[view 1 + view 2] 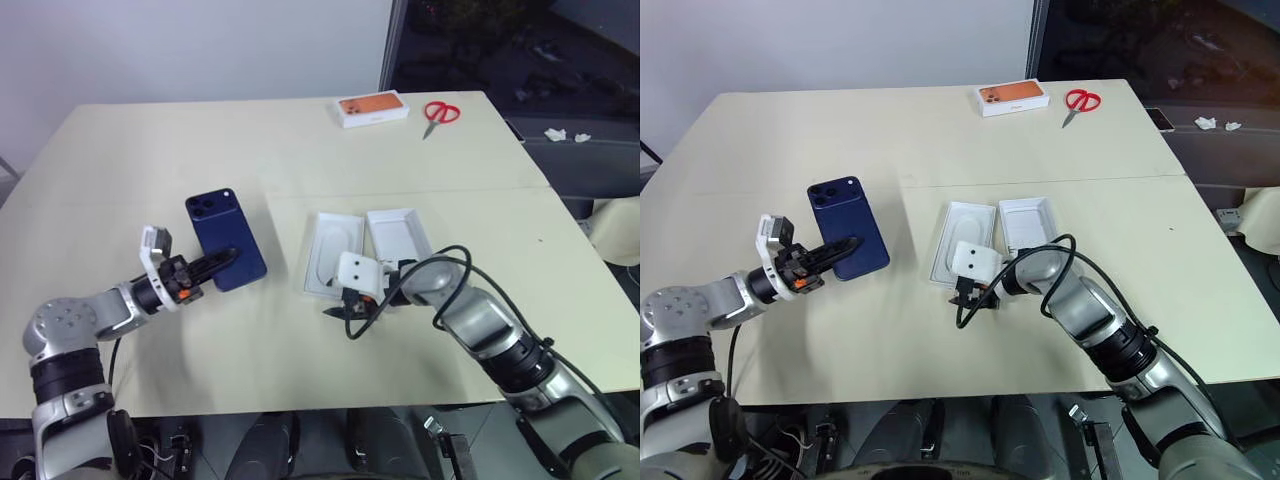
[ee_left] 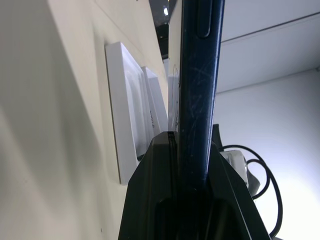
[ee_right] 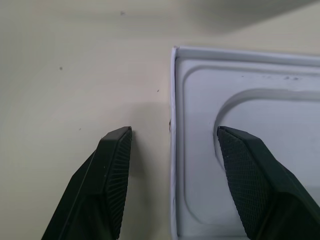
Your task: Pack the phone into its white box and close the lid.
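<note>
- One right gripper (image 3: 172, 150) sits lowest and nearest on the bench (image 1: 150, 150), its jaws open and straddling the near edge of a white tray, one finger (image 3: 112, 170) over bare bench and the other above the tray's oval recess.
- One left gripper (image 1: 222, 261) on the left side has its jaws closed on the phone (image 1: 224, 238), pinching its near end and holding it clear of the bench top.
- One phone: dark blue, glossy back facing up toward the head camera, long axis running from near to far and leaning slightly left, the camera cluster at its far left corner.
- Two shallow white trays lie side by side, just right of the phone: the thin white insert (image 1: 330, 252) with the oval recess on the left, and another white tray (image 1: 400, 235) just right of it, a narrow gap between them; which box part that second one is I cannot tell.
- One orange-topped white box (image 1: 371, 108) lies far back on the bench.
- One pair of red-handled scissors (image 1: 438, 114) lies just right of that box.
</note>
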`<state>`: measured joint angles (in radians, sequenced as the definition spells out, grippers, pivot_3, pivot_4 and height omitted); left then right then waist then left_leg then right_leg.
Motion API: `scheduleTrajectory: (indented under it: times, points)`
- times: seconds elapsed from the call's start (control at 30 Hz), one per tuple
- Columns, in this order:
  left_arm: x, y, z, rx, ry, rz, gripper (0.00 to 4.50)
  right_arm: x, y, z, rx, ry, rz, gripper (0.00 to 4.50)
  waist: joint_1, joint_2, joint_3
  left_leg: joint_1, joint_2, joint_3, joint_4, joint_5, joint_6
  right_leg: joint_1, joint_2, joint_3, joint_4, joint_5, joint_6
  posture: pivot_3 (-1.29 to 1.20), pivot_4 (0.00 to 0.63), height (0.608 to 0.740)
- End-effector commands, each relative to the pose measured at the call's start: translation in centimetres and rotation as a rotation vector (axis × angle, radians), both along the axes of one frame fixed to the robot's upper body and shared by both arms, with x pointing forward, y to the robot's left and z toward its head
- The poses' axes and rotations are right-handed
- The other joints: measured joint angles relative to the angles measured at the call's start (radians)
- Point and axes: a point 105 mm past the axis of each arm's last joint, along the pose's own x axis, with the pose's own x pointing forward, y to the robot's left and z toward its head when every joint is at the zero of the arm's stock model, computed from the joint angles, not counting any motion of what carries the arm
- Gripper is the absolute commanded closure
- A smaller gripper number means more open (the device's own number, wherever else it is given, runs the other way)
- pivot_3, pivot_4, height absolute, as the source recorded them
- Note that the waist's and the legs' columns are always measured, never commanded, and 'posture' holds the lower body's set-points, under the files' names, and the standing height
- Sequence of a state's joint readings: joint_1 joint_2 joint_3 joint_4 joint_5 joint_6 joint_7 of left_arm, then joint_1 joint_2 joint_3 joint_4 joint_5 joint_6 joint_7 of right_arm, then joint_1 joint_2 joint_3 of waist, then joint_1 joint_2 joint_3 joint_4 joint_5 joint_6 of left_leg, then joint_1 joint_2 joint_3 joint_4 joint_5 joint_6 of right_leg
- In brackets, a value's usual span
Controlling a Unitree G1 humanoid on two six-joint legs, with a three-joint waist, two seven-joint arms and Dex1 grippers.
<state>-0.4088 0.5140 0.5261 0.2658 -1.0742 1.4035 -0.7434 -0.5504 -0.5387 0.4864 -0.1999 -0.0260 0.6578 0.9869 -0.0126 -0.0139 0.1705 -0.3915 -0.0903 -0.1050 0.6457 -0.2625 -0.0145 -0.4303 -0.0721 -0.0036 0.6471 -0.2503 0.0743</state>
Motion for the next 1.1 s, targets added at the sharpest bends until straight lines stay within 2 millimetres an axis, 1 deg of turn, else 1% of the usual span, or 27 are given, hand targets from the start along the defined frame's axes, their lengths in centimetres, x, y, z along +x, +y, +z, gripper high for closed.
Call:
scheduleTrajectory:
  times: [0.03, 0.1, 0.13, 0.17, 0.2, 0.27, 0.43, 0.57, 0.7, 0.9, 1.0, 1.07, 1.1]
  points:
    - [0.1, 0.3, 1.6, 0.0, -0.067, 0.001, 4.5, 0.0, 0.1, 0.1, -0.005, 0.007, 0.004, 1.68, 0.001, 0.0, 0.0, 0.0, 0.0, 0.0, 0.0, 0.0, 0.0, 0.0, 0.0, 0.0, 0.0, 0.0, 0.0, 0.0, 0.15, 0.74]
    - [0.1, 0.4, 1.5, 0.003, -0.066, 0.003, 4.5, 0.0, 0.1, 0.0, -0.01, 0.009, 0.01, 1.68, 0.001, 0.0, 0.0, 0.0, 0.0, 0.0, 0.0, 0.0, 0.0, 0.0, 0.0, 0.0, 0.0, 0.0, 0.0, 0.0, 0.15, 0.74]
    - [0.1, 0.4, 1.5, 0.005, -0.065, 0.004, 4.5, 0.0, 0.1, 0.0, -0.01, 0.008, 0.011, 2.19, 0.001, 0.0, 0.0, 0.0, 0.0, 0.0, 0.0, 0.0, 0.0, 0.0, 0.0, 0.0, 0.0, 0.0, 0.0, 0.0, 0.15, 0.74]
    - [0.1, 0.4, 1.5, 0.007, -0.064, 0.005, 4.5, 0.0, 0.1, 0.0, -0.01, 0.006, 0.015, 2.48, 0.001, 0.0, 0.0, 0.0, 0.0, 0.0, 0.0, 0.0, 0.0, 0.0, 0.0, 0.0, 0.0, 0.0, 0.0, 0.0, 0.15, 0.74]
    - [0.1, 0.4, 1.5, 0.008, -0.064, 0.005, 4.5, -0.1, 0.1, 0.0, -0.013, 0.003, 0.022, 2.99, 0.0, 0.0, 0.0, 0.0, 0.0, 0.0, 0.0, 0.0, 0.0, 0.0, 0.0, 0.0, 0.0, 0.0, 0.0, 0.0, 0.15, 0.74]
    - [0.1, 0.3, 1.4, 0.012, -0.063, 0.003, 4.5, 0.1, 0.2, 0.1, -0.011, -0.01, 0.023, 3.85, -0.001, -0.001, -0.001, 0.0, 0.0, 0.0, 0.0, 0.0, 0.0, 0.0, 0.0, 0.0, 0.0, 0.0, 0.0, 0.0, 0.15, 0.74]
    - [0.0, 0.3, 1.3, 0.014, -0.062, -0.003, 4.5, -0.1, 0.2, 0.3, -0.008, -0.014, 0.041, 3.85, -0.002, -0.001, -0.001, 0.0, 0.0, 0.0, 0.0, 0.0, 0.0, 0.0, 0.0, 0.0, 0.0, 0.0, 0.0, 0.0, 0.15, 0.74]
    - [-0.1, 0.3, 1.4, 0.014, -0.062, -0.007, 4.5, -1.8, 0.8, 0.6, 0.045, 0.009, 0.123, 3.85, 0.0, -0.001, -0.001, 0.0, 0.0, 0.0, 0.0, 0.0, 0.0, 0.0, 0.0, 0.0, 0.0, 0.0, 0.0, 0.0, 0.15, 0.74]
    - [-0.1, 0.4, 1.7, 0.007, -0.067, -0.009, 4.5, -3.6, 2.2, 0.7, 0.109, 0.022, 0.204, 3.85, -0.002, -0.001, -0.001, 0.0, 0.0, 0.0, 0.0, 0.0, 0.0, 0.0, 0.0, 0.0, 0.0, 0.0, 0.0, 0.0, 0.15, 0.74]
    - [0.1, -0.2, 2.3, -0.004, -0.061, -0.025, 4.5, -3.4, 2.4, -0.1, 0.119, 0.046, 0.188, 3.85, 0.0, -0.001, -0.001, 0.0, 0.0, 0.0, 0.0, 0.0, 0.0, 0.0, 0.0, 0.0, 0.0, 0.0, 0.0, 0.0, 0.15, 0.74]
    - [0.2, -0.6, 2.8, -0.01, -0.051, -0.044, 4.5, -3.9, 2.8, -0.1, 0.148, 0.08, 0.206, 2.83, 0.001, -0.001, -0.001, 0.0, 0.0, 0.0, 0.0, 0.0, 0.0, 0.001, 0.0, 0.0, 0.0, 0.0, 0.0, 0.0, 0.15, 0.74]
    - [0.1, -0.7, 3.0, -0.035, -0.037, -0.061, 4.5, -4.0, 3.0, 0.0, 0.163, 0.069, 0.216, 1.93, 0.001, -0.002, -0.001, 0.0, 0.0, 0.0, 0.0, 0.0, 0.0, 0.001, 0.0, 0.0, 0.0, 0.0, 0.0, 0.0, 0.15, 0.74]
    - [0.1, -1.0, 2.9, -0.029, -0.034, -0.066, 4.5, -3.9, 3.0, 0.1, 0.165, 0.064, 0.216, 1.35, 0.001, -0.002, -0.001, 0.0, 0.0, 0.0, 0.0, 0.0, 0.0, 0.001, 0.0, 0.0, 0.0, 0.0, 0.0, 0.0, 0.15, 0.74]
